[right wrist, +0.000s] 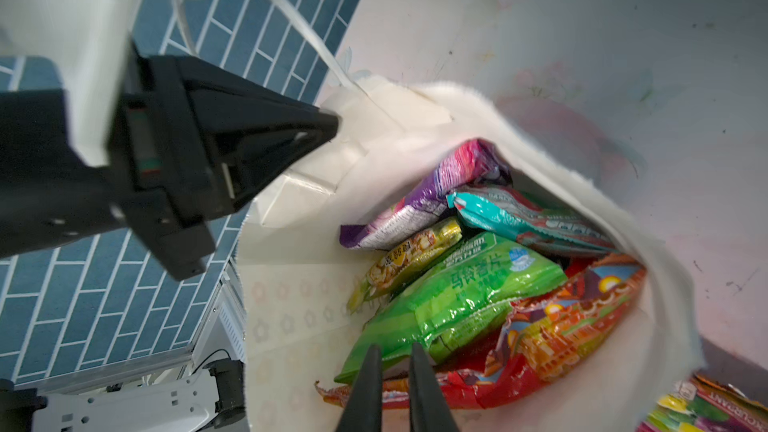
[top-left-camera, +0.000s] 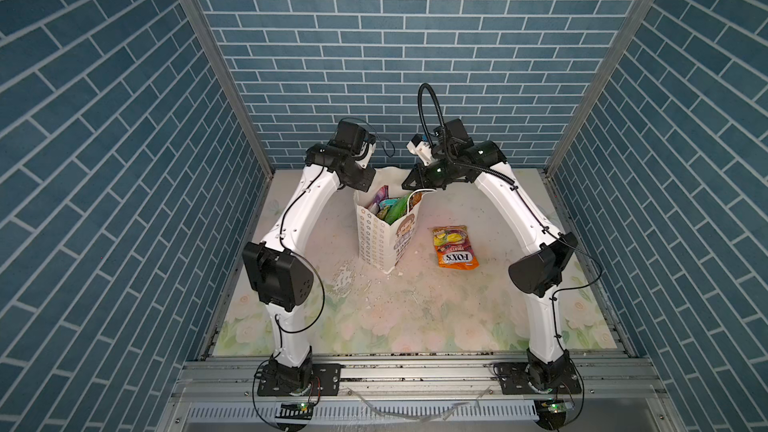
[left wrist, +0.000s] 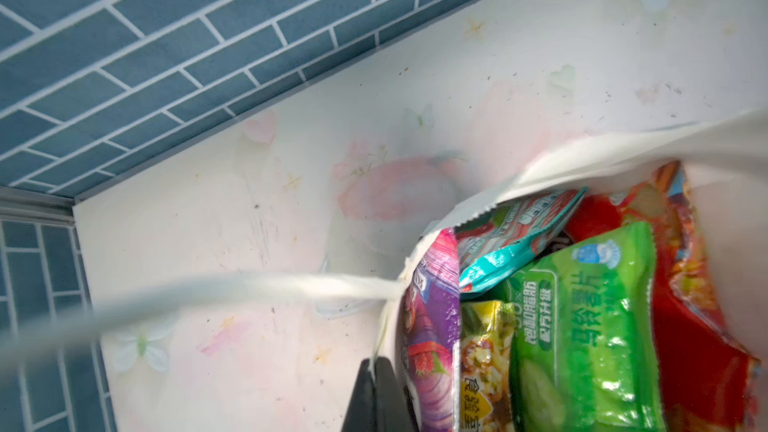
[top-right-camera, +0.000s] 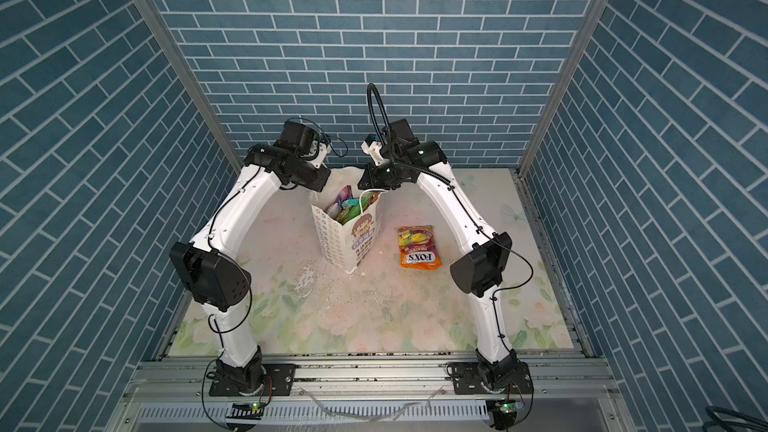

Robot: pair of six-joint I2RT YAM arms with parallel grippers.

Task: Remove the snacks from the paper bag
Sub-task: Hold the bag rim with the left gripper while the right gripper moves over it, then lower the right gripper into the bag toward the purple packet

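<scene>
Setup is a floral-print table (top-left-camera: pixel 415 317) boxed in by blue brick-pattern walls (top-left-camera: pixel 374 56). The left gripper (left wrist: pixel 376 365) is pinched closed on the top rim of the paper bag (top-left-camera: pixel 376 243), at the far-left corner of the mouth in both top views. The right wrist camera shows its black tip sitting right on the folded white strip where a cord handle (right wrist: pixel 299 31) is fixed. That handle is stretched out away from the bag. The right gripper (right wrist: pixel 395 349) hangs over the bag's open mouth with its fingers only slightly apart and nothing between them. Its tips line up over the edge of the bright green packet (right wrist: pixel 457 297) and the red packet (right wrist: pixel 561 326) next to it, though I honestly can't tell if they touch either one. Moving out from there, the bag is packed. A yellow packet (right wrist: pixel 407 255) is squeezed against the green one, a purple packet (right wrist: pixel 436 189) sits closest to the pinched corner, and a teal packet (right wrist: pixel 519 218) lies across the top beside it. The bag itself stands upright near the middle of the table, between the two arms, with its cartoon face towards the right. Only one snack is outside. An orange FOX'S packet (top-left-camera: pixel 455 247) lies flat on the table to the right of the bag, clear of it and on the right arm's side.
</scene>
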